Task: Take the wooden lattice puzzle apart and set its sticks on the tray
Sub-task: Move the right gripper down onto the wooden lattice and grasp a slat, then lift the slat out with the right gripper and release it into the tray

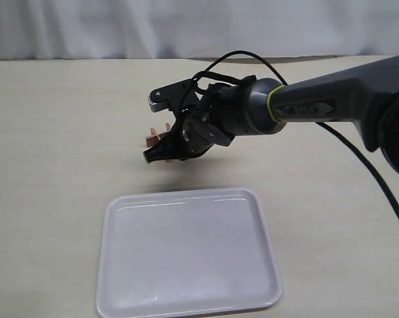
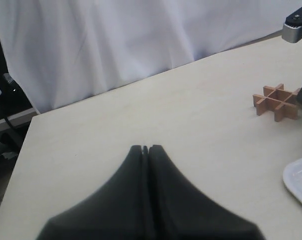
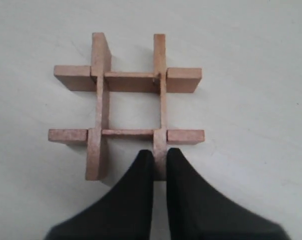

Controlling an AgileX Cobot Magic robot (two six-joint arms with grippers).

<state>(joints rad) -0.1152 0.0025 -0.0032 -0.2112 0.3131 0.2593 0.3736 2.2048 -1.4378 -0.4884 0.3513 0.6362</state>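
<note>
The wooden lattice puzzle (image 3: 130, 76) is a small reddish-brown hash-shaped grid with all its sticks still interlocked. It lies on the table just beyond the far edge of the tray (image 1: 186, 301), also seen as the puzzle (image 1: 152, 137) and the puzzle (image 2: 277, 101). My right gripper (image 3: 160, 156) is shut on the near end of one stick (image 3: 160, 60), a finger on each side. From outside, the right gripper (image 1: 161, 147) comes at the puzzle from the right. My left gripper (image 2: 146, 148) is shut on nothing, far from the puzzle over bare table. The tray is white and holds nothing.
The right arm (image 1: 305, 106) and its black cable (image 1: 364, 165) stretch across the right side of the table. A white curtain (image 1: 186, 26) backs the far table edge. A tray corner (image 2: 300, 181) shows in the left wrist view.
</note>
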